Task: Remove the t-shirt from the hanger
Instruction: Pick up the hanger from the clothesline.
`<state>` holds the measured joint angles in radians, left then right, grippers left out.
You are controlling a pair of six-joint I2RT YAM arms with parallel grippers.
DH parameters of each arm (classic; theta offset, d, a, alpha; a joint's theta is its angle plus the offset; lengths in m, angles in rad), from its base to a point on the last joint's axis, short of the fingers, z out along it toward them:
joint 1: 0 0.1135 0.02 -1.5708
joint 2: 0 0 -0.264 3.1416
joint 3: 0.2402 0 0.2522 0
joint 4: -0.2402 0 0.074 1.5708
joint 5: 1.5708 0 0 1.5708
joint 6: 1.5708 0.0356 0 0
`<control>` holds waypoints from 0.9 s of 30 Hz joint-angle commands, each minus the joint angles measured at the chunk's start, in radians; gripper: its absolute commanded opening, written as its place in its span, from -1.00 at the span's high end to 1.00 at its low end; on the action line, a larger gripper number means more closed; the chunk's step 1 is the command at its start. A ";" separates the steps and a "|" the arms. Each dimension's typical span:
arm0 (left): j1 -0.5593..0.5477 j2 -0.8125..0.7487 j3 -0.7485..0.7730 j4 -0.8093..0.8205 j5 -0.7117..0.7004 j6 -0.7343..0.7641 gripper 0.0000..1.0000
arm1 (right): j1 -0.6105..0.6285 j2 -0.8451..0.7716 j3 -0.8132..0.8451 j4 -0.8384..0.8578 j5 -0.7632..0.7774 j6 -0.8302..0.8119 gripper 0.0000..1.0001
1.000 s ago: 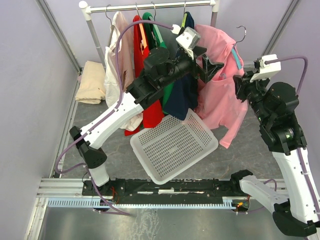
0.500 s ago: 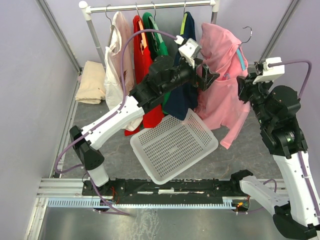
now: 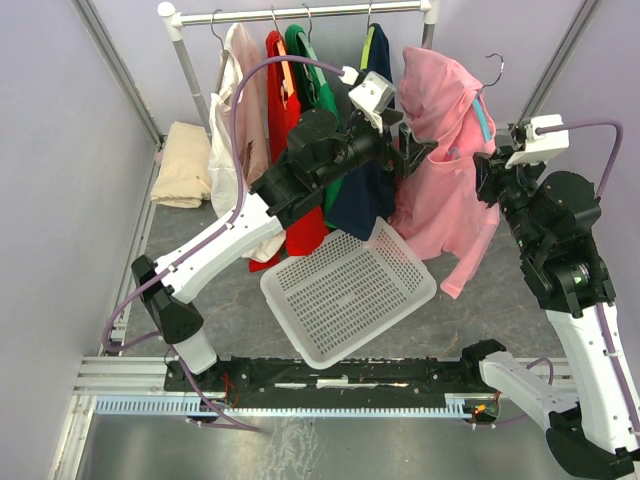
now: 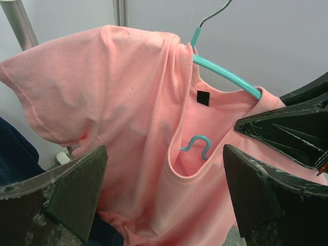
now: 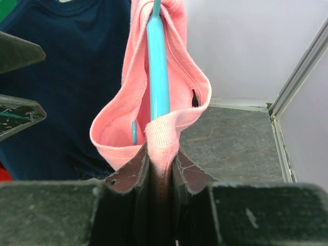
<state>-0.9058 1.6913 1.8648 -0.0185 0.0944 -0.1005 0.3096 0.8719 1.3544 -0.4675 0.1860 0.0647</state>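
The right gripper point(image 5: 160, 164) is closed on the ribbed collar of the pink t-shirt point(image 5: 169, 118). The fold of cloth is pinched between its two fingers, and the teal hanger point(image 5: 158, 66) runs straight up from the pinch, through the neck opening. Whether the hanger's arm is also caught in the grip cannot be told. Seen from above, the t-shirt point(image 3: 445, 190) is draped from this gripper point(image 3: 487, 170) towards the other arm, with one sleeve hanging low below it. The hanger's wire hook point(image 3: 495, 68) is seen just above the gripper, apart from the end of the rail point(image 3: 300, 12).

The left gripper point(image 3: 408, 150) is spread wide and nothing is held in it. It is pointed at the t-shirt point(image 4: 128, 128), whose neck opening is framed between the two fingers point(image 4: 56, 195) without being touched. The hanger point(image 4: 225, 74) is seen beyond the fingertips, lying across the collar with a small teal hook inside the neck. A navy shirt point(image 3: 365, 195) hangs just below this gripper, and a white basket point(image 3: 350, 290) lies further below, between the two arms.
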 commanded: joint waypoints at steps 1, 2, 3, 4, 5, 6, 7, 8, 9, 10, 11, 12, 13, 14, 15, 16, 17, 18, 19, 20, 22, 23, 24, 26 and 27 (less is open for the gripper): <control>-0.003 -0.051 -0.005 0.057 -0.006 -0.048 -0.98 | 0.002 -0.010 0.036 0.099 0.014 0.001 0.98; -0.004 -0.053 -0.005 0.057 -0.005 -0.048 -0.98 | 0.002 -0.008 0.038 0.099 0.011 0.001 0.98; -0.004 -0.054 -0.007 0.059 -0.006 -0.048 -0.98 | 0.002 -0.008 0.039 0.099 0.009 0.000 0.98; -0.003 -0.056 -0.007 0.058 -0.007 -0.048 -0.99 | 0.003 -0.007 0.041 0.099 0.008 0.000 0.97; -0.003 -0.056 -0.006 0.058 -0.007 -0.047 -0.98 | 0.002 -0.007 0.041 0.099 0.006 0.001 0.98; -0.004 -0.055 -0.005 0.058 -0.007 -0.047 -0.99 | 0.002 -0.005 0.043 0.099 0.005 0.001 0.98; -0.004 -0.057 -0.004 0.060 -0.008 -0.047 -0.99 | 0.002 -0.005 0.043 0.099 0.004 0.001 0.98; -0.004 -0.057 -0.003 0.060 -0.008 -0.047 -0.99 | 0.002 -0.004 0.043 0.098 0.004 -0.001 0.98; -0.004 -0.057 -0.002 0.061 -0.007 -0.046 -0.98 | 0.002 -0.004 0.044 0.097 0.004 -0.002 0.98; -0.004 -0.057 -0.002 0.063 -0.007 -0.045 -0.99 | 0.002 -0.002 0.045 0.095 0.003 -0.004 0.97; -0.004 -0.059 -0.004 0.068 -0.005 -0.043 -0.99 | 0.002 0.000 0.048 0.092 0.001 -0.007 0.98; -0.003 -0.062 -0.008 0.074 -0.001 -0.041 -0.99 | 0.002 0.002 0.050 0.087 0.001 -0.009 0.98; -0.003 -0.066 -0.014 0.087 0.001 -0.037 -0.99 | 0.002 0.004 0.052 0.082 0.000 -0.012 0.98; -0.004 -0.070 -0.023 0.101 0.003 -0.037 -0.99 | 0.002 0.005 0.052 0.080 -0.002 -0.014 0.97; -0.004 -0.073 -0.030 0.113 0.006 -0.036 -0.98 | 0.002 0.005 0.052 0.080 -0.004 -0.016 0.97; -0.004 -0.076 -0.035 0.123 0.008 -0.034 -0.99 | 0.002 0.005 0.051 0.079 -0.007 -0.017 0.98; -0.004 -0.076 -0.038 0.130 0.011 -0.030 -0.99 | 0.002 0.007 0.050 0.078 -0.010 -0.018 0.98; -0.003 -0.076 -0.037 0.138 0.018 -0.025 -0.99 | 0.002 0.007 0.050 0.077 -0.014 -0.020 0.97; -0.004 -0.077 -0.037 0.145 0.024 -0.019 -0.99 | 0.002 0.008 0.050 0.076 -0.020 -0.019 0.98; -0.003 -0.076 -0.037 0.152 0.029 -0.014 -0.99 | 0.002 0.008 0.050 0.076 -0.027 -0.019 0.97; -0.003 -0.074 -0.037 0.167 0.040 -0.004 -0.99 | 0.002 0.010 0.051 0.078 -0.042 -0.017 0.97; -0.004 -0.072 -0.034 0.174 0.045 0.002 -0.99 | 0.002 0.011 0.050 0.079 -0.050 -0.016 0.97; -0.003 -0.070 -0.034 0.180 0.048 0.007 -0.98 | 0.002 0.012 0.051 0.079 -0.058 -0.016 0.97; -0.003 -0.065 -0.024 0.186 0.048 0.016 -0.99 | 0.002 0.013 0.056 0.079 -0.070 -0.013 0.98; -0.004 -0.058 -0.016 0.187 0.046 0.022 -0.99 | 0.003 0.015 0.058 0.079 -0.075 -0.014 0.98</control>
<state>-0.9058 1.6600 1.8252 0.0898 0.1169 -0.0994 0.3096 0.8944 1.3552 -0.4870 0.1509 0.0551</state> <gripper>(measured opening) 0.993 0.233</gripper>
